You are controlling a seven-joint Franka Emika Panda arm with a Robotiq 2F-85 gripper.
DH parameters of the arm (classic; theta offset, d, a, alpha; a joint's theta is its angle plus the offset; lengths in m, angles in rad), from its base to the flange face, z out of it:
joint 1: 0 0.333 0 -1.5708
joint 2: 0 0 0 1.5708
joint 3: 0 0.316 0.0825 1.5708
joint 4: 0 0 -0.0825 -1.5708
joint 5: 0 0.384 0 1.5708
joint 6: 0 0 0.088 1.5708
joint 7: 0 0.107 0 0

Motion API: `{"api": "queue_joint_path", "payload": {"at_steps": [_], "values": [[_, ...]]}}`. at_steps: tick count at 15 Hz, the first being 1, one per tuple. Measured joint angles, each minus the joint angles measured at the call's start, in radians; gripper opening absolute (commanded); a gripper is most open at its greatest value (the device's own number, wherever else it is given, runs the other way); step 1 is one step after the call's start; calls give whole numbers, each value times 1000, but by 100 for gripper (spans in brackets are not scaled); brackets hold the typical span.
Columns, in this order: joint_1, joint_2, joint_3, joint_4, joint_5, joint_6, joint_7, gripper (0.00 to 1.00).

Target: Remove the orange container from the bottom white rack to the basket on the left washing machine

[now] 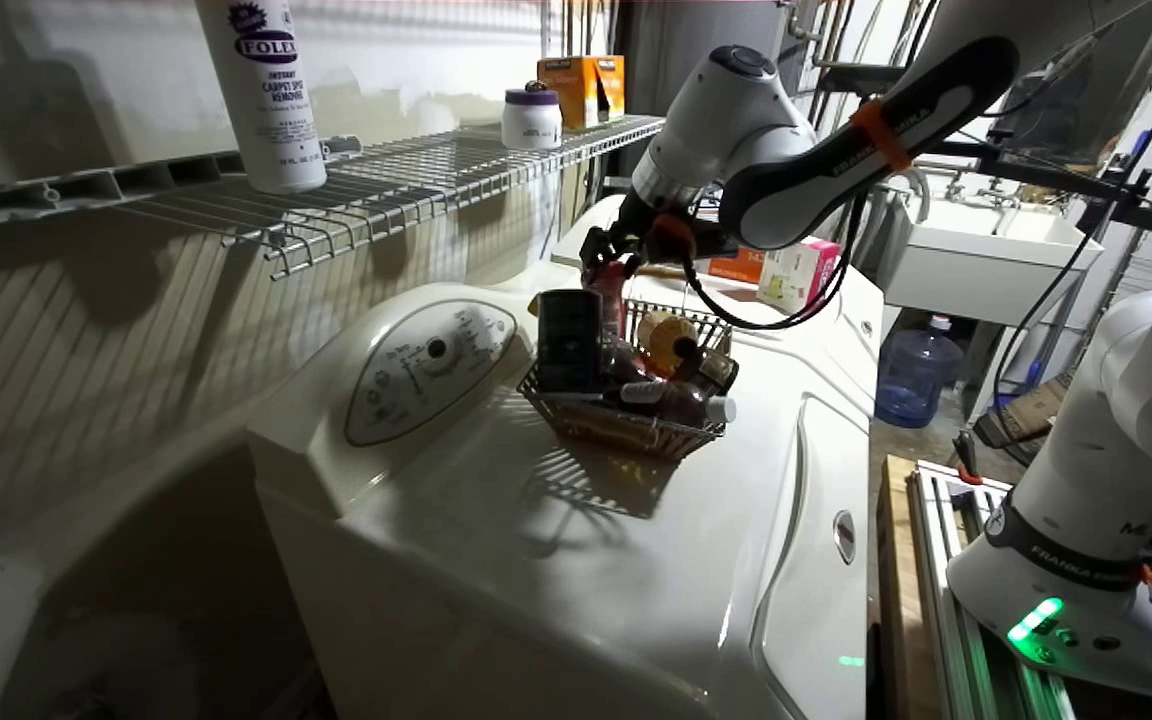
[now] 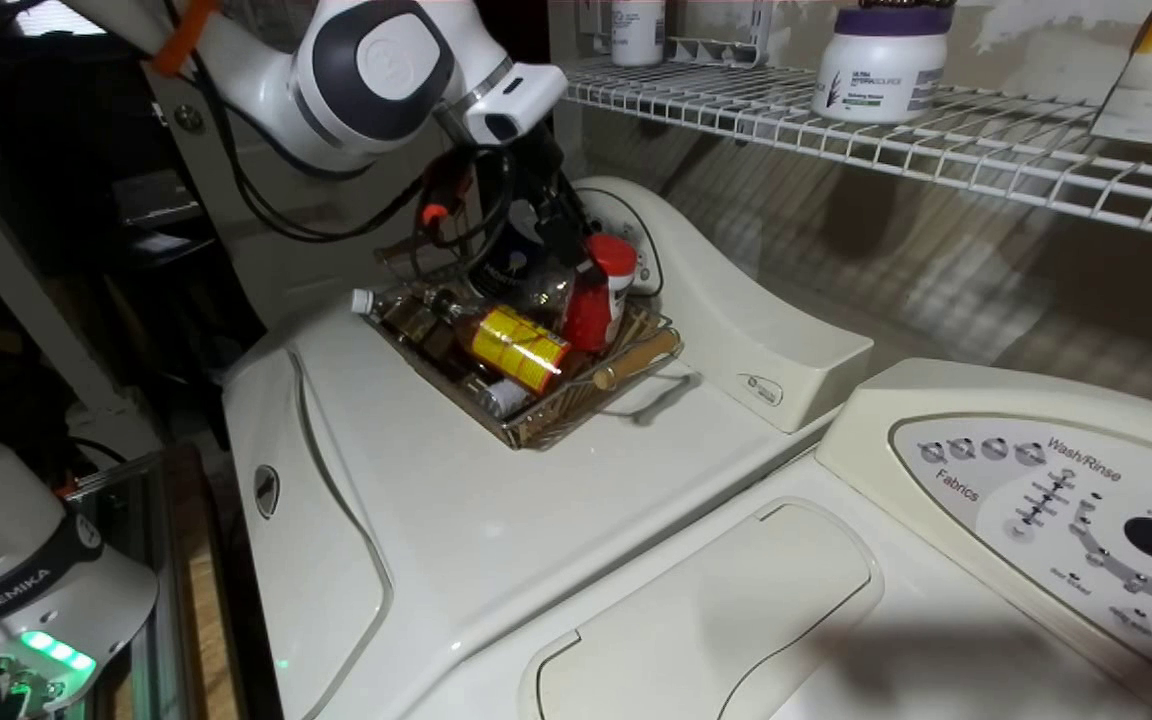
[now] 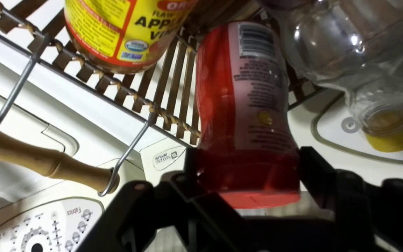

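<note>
While pinched near top by gripper (image 3: 248,161): orange container (image 3: 248,94), reading red, leaning within basket (image 2: 548,422) between yellow-labelled bottle (image 3: 128,31) and clear bottle (image 3: 348,42); base contact unclear. Step in hand, as judged: placing. Next, likely: settle base, loosen grip evenly, rise clear of bottles. Beneath: left washing machine (image 2: 436,510). Above, behind: white rack (image 1: 436,180).

Basket (image 1: 626,432) clearance is limited: a yellow-labelled bottle (image 3: 128,31) and a clear bottle (image 3: 341,38) flank the orange container (image 3: 243,105); a wooden handle (image 3: 52,163) projects at one end; open passage (bare top of the left washing machine (image 1: 706,540)) lies to either side; the white rack (image 1: 436,165) limits height near the wall (image 1: 416,50).
</note>
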Motion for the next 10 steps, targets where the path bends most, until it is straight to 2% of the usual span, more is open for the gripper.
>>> {"api": "queue_joint_path", "payload": {"at_steps": [1,2,3,10], "values": [[0,9,-1,0,30,0,-18,79],[0,16,-1,1,55,0,-34,94],[0,23,-1,1,77,0,-50,99],[0,5,0,9,103,-18,-75,100]]}}
